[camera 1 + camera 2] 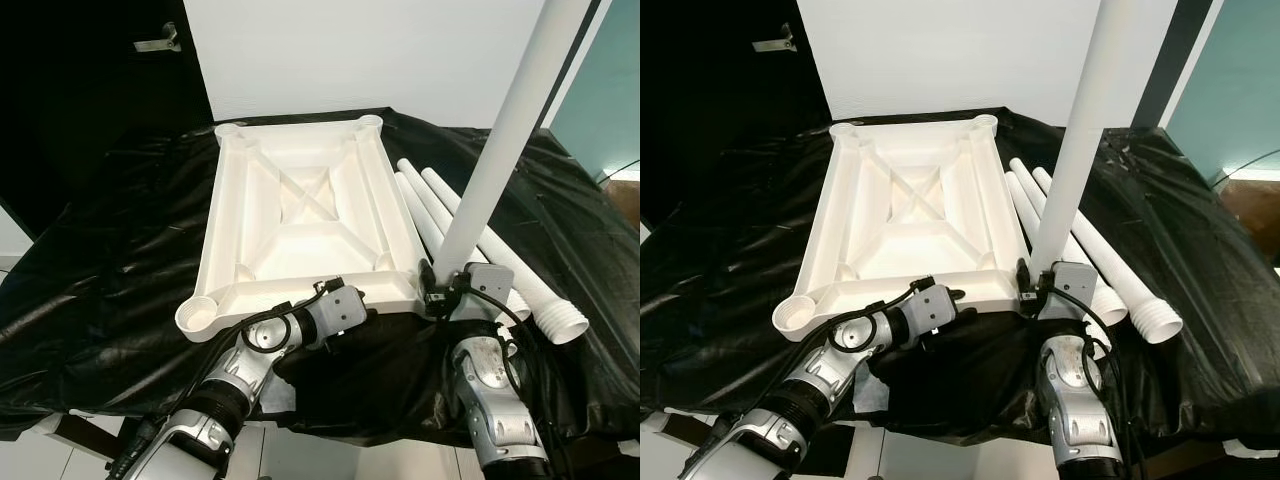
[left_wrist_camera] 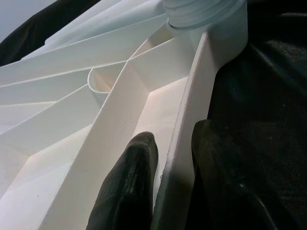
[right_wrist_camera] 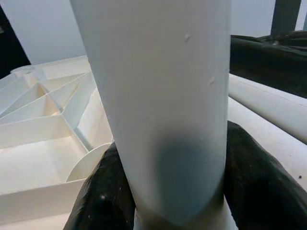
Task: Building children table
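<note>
Tabletop (image 1: 300, 230) lies upside down on the black cloth (image 1: 110, 250) before me. My left gripper (image 2: 165, 184) pinches its near rim, one finger on each side. My right gripper (image 3: 168, 191) clamps a leg (image 1: 505, 140) upright at the near right corner. Beyond, three legs (image 1: 470, 240) lie beside the tabletop.

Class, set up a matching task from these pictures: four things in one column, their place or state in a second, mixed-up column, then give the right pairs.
Things
1. tabletop
2. upright leg
3. loose legs
4. black sheet

States
A. held by the right gripper at a near corner
B. lying upside down, ribs showing
C. draped under everything
D. lying side by side to the right

Pairs: 1-B, 2-A, 3-D, 4-C. The left gripper clasps the tabletop's near rim.
</note>
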You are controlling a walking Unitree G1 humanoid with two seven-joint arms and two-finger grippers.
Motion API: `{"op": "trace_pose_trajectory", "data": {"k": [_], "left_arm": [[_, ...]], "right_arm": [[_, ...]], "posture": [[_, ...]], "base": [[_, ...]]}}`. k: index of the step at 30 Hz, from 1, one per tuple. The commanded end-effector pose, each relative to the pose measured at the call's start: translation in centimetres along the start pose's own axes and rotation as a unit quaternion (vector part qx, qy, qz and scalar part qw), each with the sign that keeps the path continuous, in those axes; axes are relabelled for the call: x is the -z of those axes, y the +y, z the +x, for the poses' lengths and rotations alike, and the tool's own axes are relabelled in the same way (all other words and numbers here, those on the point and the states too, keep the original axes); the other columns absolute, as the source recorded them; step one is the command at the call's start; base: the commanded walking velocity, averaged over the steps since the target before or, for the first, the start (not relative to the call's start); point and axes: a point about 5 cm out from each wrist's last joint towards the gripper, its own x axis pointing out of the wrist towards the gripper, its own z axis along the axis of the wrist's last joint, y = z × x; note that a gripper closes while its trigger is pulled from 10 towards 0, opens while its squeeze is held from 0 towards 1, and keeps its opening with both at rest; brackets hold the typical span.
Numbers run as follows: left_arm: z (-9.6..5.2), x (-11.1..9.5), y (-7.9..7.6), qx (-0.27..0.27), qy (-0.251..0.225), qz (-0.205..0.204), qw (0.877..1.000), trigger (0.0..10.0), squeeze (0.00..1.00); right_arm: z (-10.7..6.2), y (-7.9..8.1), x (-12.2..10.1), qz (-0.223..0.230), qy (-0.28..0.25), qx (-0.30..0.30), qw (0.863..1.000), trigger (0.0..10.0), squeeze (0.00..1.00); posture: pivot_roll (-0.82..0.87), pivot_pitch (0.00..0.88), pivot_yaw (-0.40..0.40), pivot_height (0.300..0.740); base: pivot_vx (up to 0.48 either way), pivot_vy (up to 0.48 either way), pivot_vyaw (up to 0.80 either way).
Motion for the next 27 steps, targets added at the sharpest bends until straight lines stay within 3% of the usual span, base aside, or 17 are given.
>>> {"op": "trace_pose_trajectory", "data": {"k": [1, 3, 4, 6, 8, 10, 11, 19, 21, 25, 27], "left_arm": [[-0.5, 3.1, -2.6, 0.029, 0.071, -0.04, 0.996, 10.0, 0.0], [-0.5, 3.2, -2.6, 0.029, 0.071, -0.04, 0.996, 10.0, 0.0], [-0.6, 3.2, -2.7, 0.029, 0.072, -0.041, 0.996, 10.0, 0.0], [-0.6, 3.2, -2.7, 0.029, 0.072, -0.041, 0.996, 10.0, 0.0], [-0.6, 3.3, -2.7, 0.029, 0.073, -0.042, 0.996, 10.0, 0.0], [-0.6, 3.3, -2.7, 0.029, 0.073, -0.041, 0.996, 10.0, 0.0], [-0.6, 3.3, -2.6, 0.029, 0.073, -0.04, 0.996, 10.0, 0.0], [-0.5, 3.1, -2.5, 0.033, 0.072, -0.036, 0.996, 10.0, 0.0], [-0.5, 3.1, -2.5, 0.035, 0.072, -0.035, 0.996, 10.0, 0.0], [-0.5, 3.1, -2.5, 0.035, 0.071, -0.035, 0.996, 10.0, 0.0], [-0.6, 3.2, -2.6, 0.034, 0.073, -0.036, 0.996, 10.0, 0.0]], "right_arm": [[-0.1, 0.2, 0.1, 0.003, 0.006, 0.004, 1.0, 10.0, 0.0], [-0.1, 0.6, 0.0, 0.0, 0.005, -0.011, 1.0, 10.0, 0.0], [-0.2, 1.0, -0.1, -0.005, 0.0, -0.043, 0.999, 10.0, 1.0], [-0.2, 1.0, -0.1, -0.005, 0.0, -0.043, 0.999, 10.0, 1.0], [-0.1, 1.4, -0.2, -0.02, 0.0, -0.109, 0.994, 10.0, 1.0], [0.0, 1.1, -0.3, -0.033, -0.002, -0.13, 0.991, 10.0, 1.0], [0.3, 0.5, -0.4, -0.046, -0.001, -0.146, 0.988, 10.0, 0.0], [1.6, -2.3, -1.1, -0.065, 0.016, -0.21, 0.975, 10.0, 0.0], [1.8, -2.9, -1.4, -0.067, 0.031, -0.266, 0.961, 10.0, 0.0], [2.3, -3.5, -1.3, -0.088, 0.048, -0.296, 0.95, 10.0, 0.0], [2.8, -3.9, -1.2, -0.103, 0.07, -0.328, 0.937, 10.0, 0.0]], "posture": [[-0.03, 0.031, -0.016, 0.74], [-0.02, 0.031, -0.016, 0.74], [-0.03, 0.03, -0.02, 0.74], [-0.03, 0.03, -0.02, 0.74], [-0.03, 0.028, -0.021, 0.74], [-0.03, 0.028, -0.021, 0.74], [-0.04, 0.025, -0.019, 0.74], [-0.05, 0.025, -0.009, 0.74], [-0.05, 0.027, -0.007, 0.74], [-0.05, 0.032, -0.007, 0.74], [-0.04, 0.033, -0.007, 0.74]], "base": [[0.0, 0.0, 0.0], [0.0, 0.0, 0.0], [0.0, 0.0, 0.0], [0.0, 0.0, 0.0], [0.0, 0.0, 0.0], [0.0, 0.0, 0.0], [0.0, 0.0, 0.0], [0.0, 0.0, 0.0], [0.0, 0.0, 0.0], [0.0, 0.0, 0.0], [0.0, 0.0, 0.0]]}}
